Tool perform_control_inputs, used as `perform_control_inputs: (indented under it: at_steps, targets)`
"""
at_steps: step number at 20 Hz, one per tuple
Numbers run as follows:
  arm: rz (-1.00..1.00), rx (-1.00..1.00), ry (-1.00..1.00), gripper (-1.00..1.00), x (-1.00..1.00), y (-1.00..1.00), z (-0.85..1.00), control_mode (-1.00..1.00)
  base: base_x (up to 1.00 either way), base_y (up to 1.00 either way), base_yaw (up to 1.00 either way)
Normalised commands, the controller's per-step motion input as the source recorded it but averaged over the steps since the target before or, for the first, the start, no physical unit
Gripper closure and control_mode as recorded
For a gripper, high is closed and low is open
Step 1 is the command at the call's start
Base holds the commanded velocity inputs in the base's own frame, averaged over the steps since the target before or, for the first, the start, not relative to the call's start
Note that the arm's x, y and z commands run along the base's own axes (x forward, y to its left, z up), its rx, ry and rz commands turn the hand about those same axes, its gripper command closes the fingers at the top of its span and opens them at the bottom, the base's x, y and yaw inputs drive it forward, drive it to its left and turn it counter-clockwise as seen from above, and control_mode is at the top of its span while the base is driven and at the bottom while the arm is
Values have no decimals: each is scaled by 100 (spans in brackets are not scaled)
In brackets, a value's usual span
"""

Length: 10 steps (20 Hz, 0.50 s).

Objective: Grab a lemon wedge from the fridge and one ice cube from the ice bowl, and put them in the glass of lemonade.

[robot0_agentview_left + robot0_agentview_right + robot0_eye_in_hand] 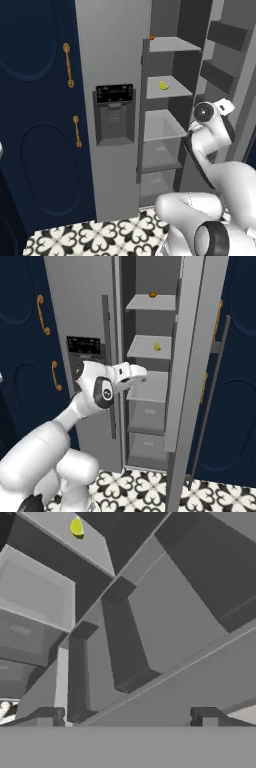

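Note:
The fridge (112, 50) stands with its right door swung open and its left door shut. The lemon wedge (163, 85) (157, 346) (76, 527), tiny and bright yellow, lies on the second shelf from the top. My gripper (142, 375) (127, 717) hovers in front of the open compartment, at the level of the shelf below the wedge. It is open, with nothing between its fingertips (47, 714), and well apart from the wedge. The ice bowl and the glass of lemonade are out of view.
A small orange round thing (152, 37) (153, 294) sits on the top shelf. The open door (192, 356) with its bins (225, 35) stands to the right of the arm. The dispenser (114, 115) is on the shut door. Navy cabinets (35, 100) flank the fridge.

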Motion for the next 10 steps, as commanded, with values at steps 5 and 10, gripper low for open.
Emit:
perform_control_inputs:
  at_steps: [5, 10]
  targets:
    - [0, 32, -21, -100, -85, 100, 2, -100, 0, 0, 0]
    - [0, 36, -5, -100, -77, 100, -5, -100, 0, 0, 0]
